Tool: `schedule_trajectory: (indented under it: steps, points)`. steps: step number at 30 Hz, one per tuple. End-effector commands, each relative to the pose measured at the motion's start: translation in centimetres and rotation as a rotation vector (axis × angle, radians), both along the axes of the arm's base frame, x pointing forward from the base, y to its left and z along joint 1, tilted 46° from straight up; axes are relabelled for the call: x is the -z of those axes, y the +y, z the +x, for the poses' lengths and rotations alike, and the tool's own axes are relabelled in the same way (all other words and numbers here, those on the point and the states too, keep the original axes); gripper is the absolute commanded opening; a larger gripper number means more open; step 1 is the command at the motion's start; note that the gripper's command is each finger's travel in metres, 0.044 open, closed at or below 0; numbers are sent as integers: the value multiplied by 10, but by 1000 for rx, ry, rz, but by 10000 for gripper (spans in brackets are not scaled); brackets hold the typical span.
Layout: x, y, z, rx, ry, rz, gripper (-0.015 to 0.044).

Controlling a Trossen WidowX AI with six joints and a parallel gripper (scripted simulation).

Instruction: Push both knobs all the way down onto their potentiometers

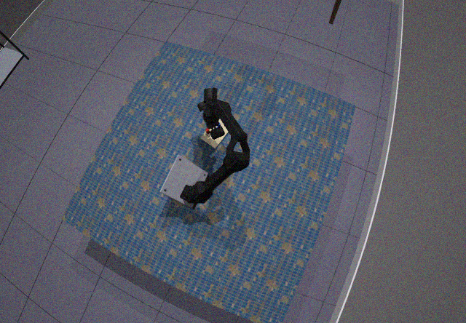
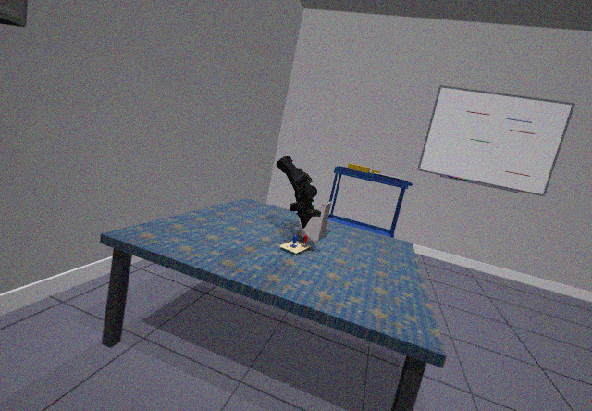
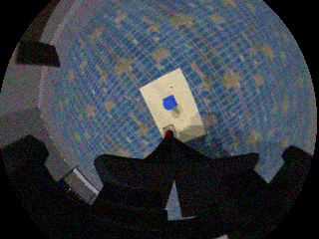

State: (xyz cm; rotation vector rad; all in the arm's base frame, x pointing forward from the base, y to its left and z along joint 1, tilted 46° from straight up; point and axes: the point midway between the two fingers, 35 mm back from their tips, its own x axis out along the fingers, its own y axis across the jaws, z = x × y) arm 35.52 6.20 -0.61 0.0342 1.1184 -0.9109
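The cream circuit board (image 1: 215, 144) (image 2: 288, 247) (image 3: 190, 95) stands on the table. The blue knob (image 1: 218, 125) (image 2: 294, 238) (image 3: 169, 103) stands upright near the board's middle. The red knob (image 1: 207, 130) (image 2: 305, 239) (image 3: 168, 133) stands near one edge. The views are too coarse to tell how far down either knob sits. My gripper (image 2: 303, 226) (image 3: 169, 139) is shut and empty, pointing down. Its tips are a little above the red knob in the exterior view and partly cover it in the wrist view. The arm partly hides the board in the top view.
A grey plate (image 1: 184, 177) (image 2: 325, 219) with dark bolts is at the arm's base, to one side of the board. The blue patterned table top (image 1: 263, 199) (image 2: 229, 254) lies around both. A blue frame (image 2: 373, 176) stands beyond the table.
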Motion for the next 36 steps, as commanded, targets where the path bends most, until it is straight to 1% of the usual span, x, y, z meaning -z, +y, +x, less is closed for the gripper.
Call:
schedule_trajectory:
  steps: [1,6,10,36]
  points:
    - [8,15,-12,10,80,-90,0]
    - [11,20,-17,12,110,-129,0]
    - [25,6,-16,12,110,-129,0]
    - [39,-8,-16,13,110,-130,0]
